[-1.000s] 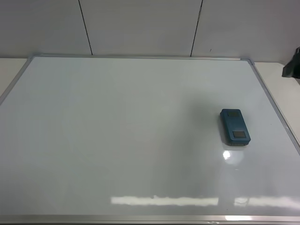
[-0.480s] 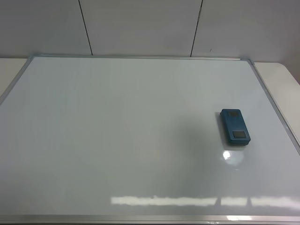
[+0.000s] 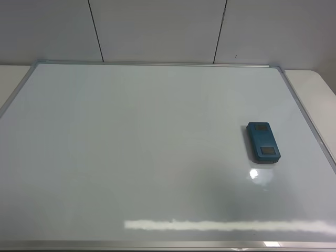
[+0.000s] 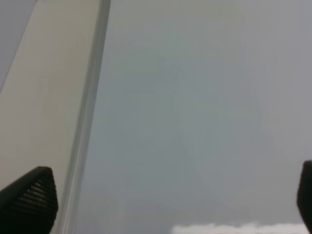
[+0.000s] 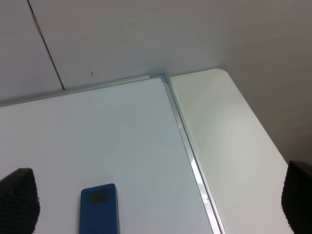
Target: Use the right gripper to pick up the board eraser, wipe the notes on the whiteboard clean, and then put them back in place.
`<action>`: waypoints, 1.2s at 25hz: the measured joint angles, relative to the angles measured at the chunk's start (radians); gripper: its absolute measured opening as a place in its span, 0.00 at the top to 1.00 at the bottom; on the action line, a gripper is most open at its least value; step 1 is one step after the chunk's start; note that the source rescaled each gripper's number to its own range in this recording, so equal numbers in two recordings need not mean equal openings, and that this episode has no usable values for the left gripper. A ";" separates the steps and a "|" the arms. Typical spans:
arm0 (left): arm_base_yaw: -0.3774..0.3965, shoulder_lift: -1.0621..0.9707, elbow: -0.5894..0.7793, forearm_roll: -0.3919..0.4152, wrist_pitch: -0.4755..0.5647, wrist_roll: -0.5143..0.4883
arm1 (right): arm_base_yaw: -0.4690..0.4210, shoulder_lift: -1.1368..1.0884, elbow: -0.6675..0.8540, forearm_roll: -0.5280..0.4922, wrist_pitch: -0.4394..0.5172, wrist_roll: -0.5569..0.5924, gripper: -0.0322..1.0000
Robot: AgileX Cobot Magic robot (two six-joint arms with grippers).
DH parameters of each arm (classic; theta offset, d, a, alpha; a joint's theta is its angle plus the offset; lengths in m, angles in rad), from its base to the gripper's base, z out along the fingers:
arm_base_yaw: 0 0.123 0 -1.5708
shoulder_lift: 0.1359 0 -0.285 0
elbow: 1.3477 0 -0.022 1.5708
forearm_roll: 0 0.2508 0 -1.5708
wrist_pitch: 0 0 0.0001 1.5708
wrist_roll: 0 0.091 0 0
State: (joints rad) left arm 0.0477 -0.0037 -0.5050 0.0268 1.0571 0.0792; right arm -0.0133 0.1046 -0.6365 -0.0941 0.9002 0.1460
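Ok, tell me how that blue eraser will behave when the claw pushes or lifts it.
The board eraser looks like a low, flat block, so it probably won't tip or roll. On the glossy whiteboard it may slide readily. Its small size suggests it is light.

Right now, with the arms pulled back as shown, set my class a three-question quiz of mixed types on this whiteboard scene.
1. True or false: the board eraser lies flat on the whiteboard with nothing gripping it.
2. Multiple choice: in the high view, the eraser lies nearest which frame edge? A. left B. right C. far
3. Fill in: in the right wrist view, the right gripper has its fingers spread wide, so it is ____.

Key
1. True; no arm shows in the high view.
2. B.
3. Open; the eraser sits between and beyond the two fingers, untouched. No marker notes are visible on the board.
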 joint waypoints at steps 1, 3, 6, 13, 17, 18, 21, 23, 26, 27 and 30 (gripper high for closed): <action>0.000 0.000 0.000 0.000 0.000 0.000 | 0.000 -0.047 0.024 0.003 0.012 -0.007 0.00; 0.000 0.000 0.000 0.000 0.000 0.000 | 0.000 -0.098 0.056 0.003 0.051 -0.017 0.00; 0.000 0.000 0.000 0.000 0.000 0.000 | 0.000 -0.107 0.096 0.024 0.116 -0.036 0.00; 0.000 0.000 0.000 0.000 0.000 0.000 | 0.000 -0.107 0.141 0.054 0.158 -0.069 0.00; 0.000 0.000 0.000 0.000 0.000 0.000 | 0.000 -0.107 0.141 0.054 0.158 -0.069 0.00; 0.000 0.000 0.000 0.000 0.000 0.000 | 0.000 -0.107 0.141 0.054 0.158 -0.069 0.00; 0.000 0.000 0.000 0.000 0.000 0.000 | 0.000 -0.107 0.141 0.054 0.158 -0.069 0.00; 0.000 0.000 0.000 0.000 0.000 0.000 | 0.000 -0.107 0.141 0.054 0.158 -0.069 0.00; 0.000 0.000 0.000 0.000 0.000 0.000 | 0.000 -0.107 0.141 0.054 0.158 -0.069 0.00; 0.000 0.000 0.000 0.000 0.000 0.000 | 0.000 -0.107 0.141 0.054 0.158 -0.069 0.00; 0.000 0.000 0.000 0.000 0.000 0.000 | 0.004 -0.107 0.141 0.055 0.158 -0.069 0.00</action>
State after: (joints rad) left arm 0.0477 -0.0037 -0.5050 0.0268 1.0571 0.0792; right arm -0.0091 -0.0020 -0.4954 -0.0393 1.0578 0.0766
